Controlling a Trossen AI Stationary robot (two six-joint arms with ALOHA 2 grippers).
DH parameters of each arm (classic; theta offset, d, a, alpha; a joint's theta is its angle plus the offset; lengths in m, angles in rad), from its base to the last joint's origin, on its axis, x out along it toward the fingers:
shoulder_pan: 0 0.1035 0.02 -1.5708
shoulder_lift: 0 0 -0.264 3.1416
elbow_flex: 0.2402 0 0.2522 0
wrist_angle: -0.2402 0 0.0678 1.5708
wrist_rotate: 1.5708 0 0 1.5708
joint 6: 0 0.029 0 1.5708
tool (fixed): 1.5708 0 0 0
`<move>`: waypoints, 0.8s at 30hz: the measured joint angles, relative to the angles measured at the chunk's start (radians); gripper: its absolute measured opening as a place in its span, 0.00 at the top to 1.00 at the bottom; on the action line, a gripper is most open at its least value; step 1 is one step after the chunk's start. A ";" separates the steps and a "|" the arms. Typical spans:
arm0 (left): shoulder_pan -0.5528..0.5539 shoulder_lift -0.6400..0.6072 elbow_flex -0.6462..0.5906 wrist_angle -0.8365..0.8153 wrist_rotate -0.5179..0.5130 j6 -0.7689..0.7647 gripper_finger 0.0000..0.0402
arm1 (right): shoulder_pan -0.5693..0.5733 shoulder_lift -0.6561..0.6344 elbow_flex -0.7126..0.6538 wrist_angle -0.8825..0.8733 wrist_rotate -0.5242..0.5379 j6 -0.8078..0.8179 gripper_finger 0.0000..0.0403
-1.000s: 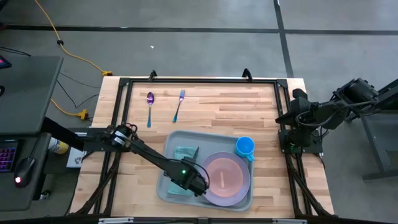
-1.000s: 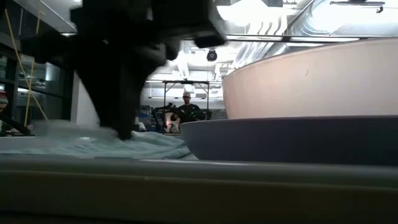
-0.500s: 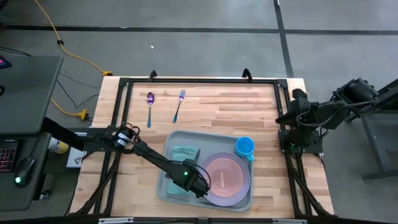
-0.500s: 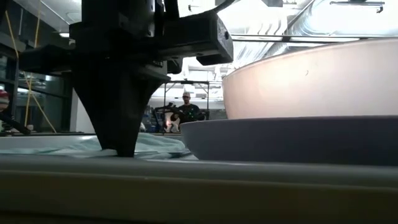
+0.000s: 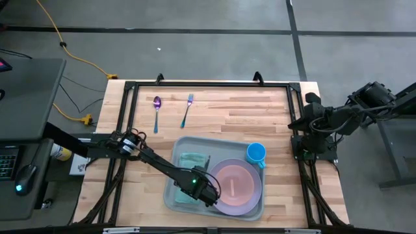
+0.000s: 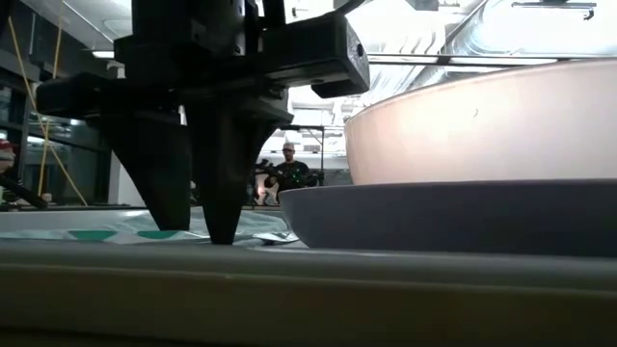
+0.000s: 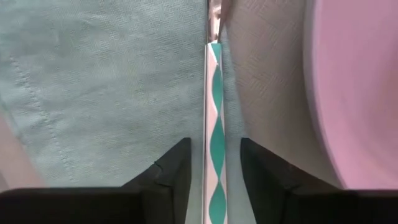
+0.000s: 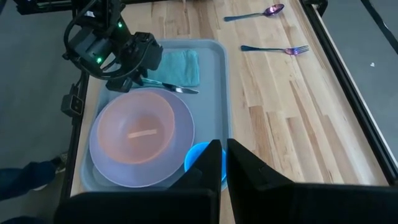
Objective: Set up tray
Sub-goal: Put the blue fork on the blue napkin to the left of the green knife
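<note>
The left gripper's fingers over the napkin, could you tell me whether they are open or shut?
Open. The left gripper shows a gap between its fingers, which straddle a patterned knife handle lying on the teal napkin.

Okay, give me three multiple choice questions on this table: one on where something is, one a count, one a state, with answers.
1. Where is the round blue plastic cup?
A on the bare wooden table
B on the pale grey-green rectangular plastic tray
C on the floor

2. How many metal utensils lie on the wood outside the tray?
A one
B two
C four

3. How are the left gripper fingers?
A open, either side of the teal-and-white patterned knife handle
B shut with nothing between
C shut on the cup

Answers: B, the cup stands in a tray corner; B, a spoon and a fork; A, gaps show beside the handle.
</note>
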 joint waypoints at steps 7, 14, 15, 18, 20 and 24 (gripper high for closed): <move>0.000 -0.006 0.053 -0.093 -0.035 0.002 0.58 | 0.000 0.000 0.000 0.000 -0.001 -0.011 1.00; 0.008 -0.006 0.131 -0.266 -0.050 0.002 0.58 | 0.000 0.000 0.000 0.000 0.000 -0.016 1.00; 0.012 -0.006 0.152 -0.299 -0.064 0.002 0.58 | 0.000 0.000 0.000 0.000 0.000 -0.017 1.00; 0.031 -0.006 0.229 -0.414 -0.130 0.002 0.58 | 0.000 0.000 0.000 0.000 0.000 -0.018 1.00; 0.048 -0.006 0.293 -0.526 -0.167 0.003 0.58 | 0.000 0.000 0.000 0.000 0.000 -0.018 1.00; 0.091 -0.053 0.311 -0.545 -0.294 0.079 0.58 | 0.000 -0.003 0.000 0.000 -0.001 -0.017 1.00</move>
